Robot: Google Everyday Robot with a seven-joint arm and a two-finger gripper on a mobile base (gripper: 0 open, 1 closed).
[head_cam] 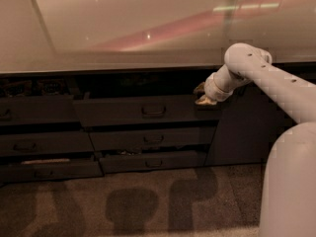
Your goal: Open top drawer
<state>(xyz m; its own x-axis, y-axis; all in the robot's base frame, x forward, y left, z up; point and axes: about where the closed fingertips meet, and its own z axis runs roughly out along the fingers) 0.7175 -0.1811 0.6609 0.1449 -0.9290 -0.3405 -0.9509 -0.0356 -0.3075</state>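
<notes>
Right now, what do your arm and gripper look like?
The arm is a smooth off-white tube with rounded joints and a row of small dark dots along it; no loose cables show. A pale wrist collar leads to the tan-yellow gripper, which sits at the right end of the top drawer.

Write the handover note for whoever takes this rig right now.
Claw: at the right end of the top drawer, by its upper edge, just under the counter; contact unclear.
Top drawer: middle column, front standing forward of the shallower drawers below.
Done: drawer looks partly out.
Left: likely pull it further out, then withdraw the claw.
</notes>
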